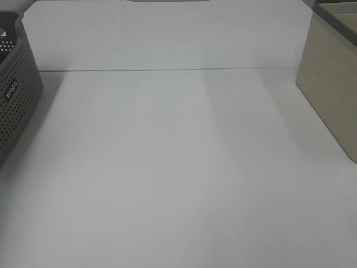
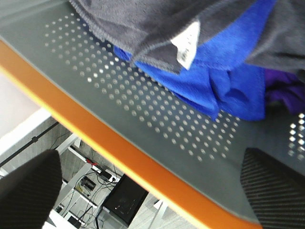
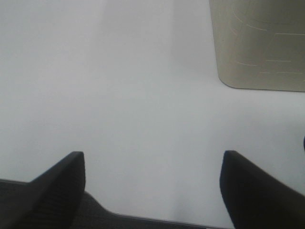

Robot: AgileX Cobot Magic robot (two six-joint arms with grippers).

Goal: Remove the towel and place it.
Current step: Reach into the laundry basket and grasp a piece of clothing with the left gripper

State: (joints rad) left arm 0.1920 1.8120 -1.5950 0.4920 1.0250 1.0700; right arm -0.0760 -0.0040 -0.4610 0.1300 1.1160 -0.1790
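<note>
Left gripper (image 2: 150,167), jaws spread and empty, hangs at the grey basket (image 2: 157,138) on the bench's left edge; the dark towel (image 2: 138,24) lies inside (over a blue cloth (image 2: 214,81)). Right gripper (image 3: 153,160), also spread empty, faces the bench (image 3: 119,71).

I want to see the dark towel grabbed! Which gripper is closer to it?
Left. The left gripper points into the grey basket at the dark towel. The right gripper hangs over the table by the beige box.

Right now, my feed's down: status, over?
Left gripper open, at basket. Right gripper open, over table. Towel in basket, ungrasped, overlapping blue cloth.
</note>
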